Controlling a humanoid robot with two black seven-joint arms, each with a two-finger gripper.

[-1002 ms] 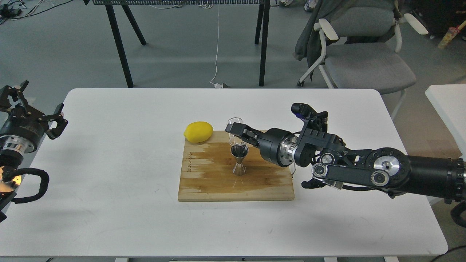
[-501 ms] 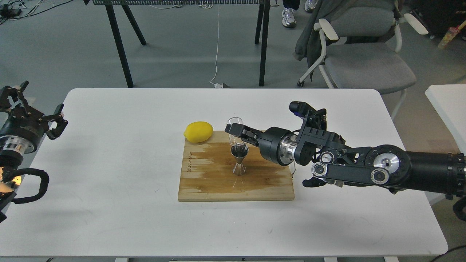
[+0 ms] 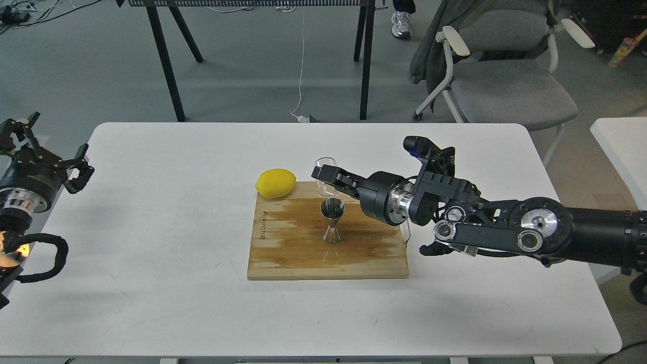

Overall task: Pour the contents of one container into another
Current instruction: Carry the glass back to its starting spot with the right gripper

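A small clear glass tumbler is held above the back of the wooden cutting board, with my right gripper shut on it. The steel hourglass jigger stands upright on the board, just in front of and below the glass, its top cup dark inside. The tumbler is clear of the jigger's rim. My left gripper hangs off the table's left edge with its fingers spread and nothing between them.
A yellow lemon lies at the board's back left corner, close to the tumbler. The white table carries the board. A grey chair and black table legs stand behind the table.
My right gripper has lifted the tumbler up and back, away from the jigger's mouth, where it sat tipped half a second ago. The left arm has not moved.
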